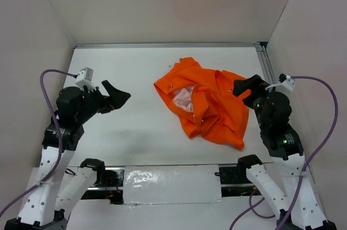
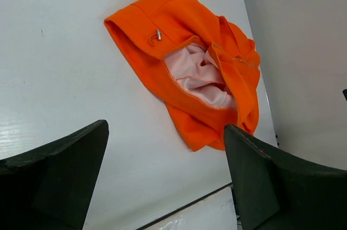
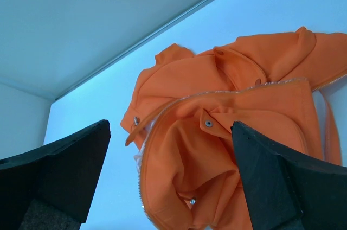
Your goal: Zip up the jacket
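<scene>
A white table (image 1: pixel 135 127) sat inside a pale-walled box, with a metal rail (image 1: pixel 162 45) along its far edge.

The left gripper (image 1: pixel 118 93) had its dark fingers (image 2: pixel 59 170) spread wide and held nothing; between them showed only bare table and, further off, the jacket (image 1: pixel 209 110). That gripper hung above the left part of the table, well apart from the fabric and pointed toward it.

The right gripper (image 1: pixel 244 86) was just as widely spread, its fingers (image 3: pixel 282 181) empty. From above it lay over the jacket's right edge, but it did not touch the cloth.

The jacket lay in a crumpled orange heap right of the table's centre, unzipped. Its front gaped, showing the pale pink lining (image 2: pixel 200 75). A light zipper (image 3: pixel 238 91) ran along one open edge, small metal snaps (image 3: pixel 208 123) dotted the folds, and a little metal piece (image 2: pixel 158 34) lay on the upper fold.

A purple cable (image 1: pixel 46 86) looped out from each wrist.
</scene>
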Controlling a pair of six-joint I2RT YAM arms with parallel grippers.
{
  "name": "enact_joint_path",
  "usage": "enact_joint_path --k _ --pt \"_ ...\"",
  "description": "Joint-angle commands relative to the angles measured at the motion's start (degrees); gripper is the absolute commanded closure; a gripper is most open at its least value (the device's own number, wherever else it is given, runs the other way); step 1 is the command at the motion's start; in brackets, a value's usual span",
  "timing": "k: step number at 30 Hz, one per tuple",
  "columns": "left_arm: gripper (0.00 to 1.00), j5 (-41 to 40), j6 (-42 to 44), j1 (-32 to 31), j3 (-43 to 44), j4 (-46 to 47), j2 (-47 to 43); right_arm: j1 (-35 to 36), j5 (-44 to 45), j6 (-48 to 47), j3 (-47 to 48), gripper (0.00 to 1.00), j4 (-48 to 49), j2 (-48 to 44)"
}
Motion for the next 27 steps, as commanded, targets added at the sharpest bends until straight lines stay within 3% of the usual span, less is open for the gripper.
enact_joint_path --k 1,8,16,22,27 --pt "0.01 2.24 -0.35 -0.19 2.64 -0.38 1.07 0.54 -0.7 -2.04 0.58 0.0 -0.54 -0.29" --pt "0.01 7.33 2.02 -0.19 3.26 1.99 8.01 0.63 -0.35 -0.9 1.63 0.0 -5.45 2.34" --pt "0.01 14.62 6.58 -0.28 9.22 9.19 28.91 -1.3 3.17 6.12 0.93 0.0 -11.52 13.48" --pt "0.01 14.2 13.44 -3.44 24.07 9.82 51.93 -7.44 -0.43 8.15 -1.79 0.0 -9.7 24.47" --pt "0.01 9.37 20.55 -7.74 44.89 4.64 75.4 -14.56 -3.77 7.28 -3.11 0.0 -5.29 31.69"
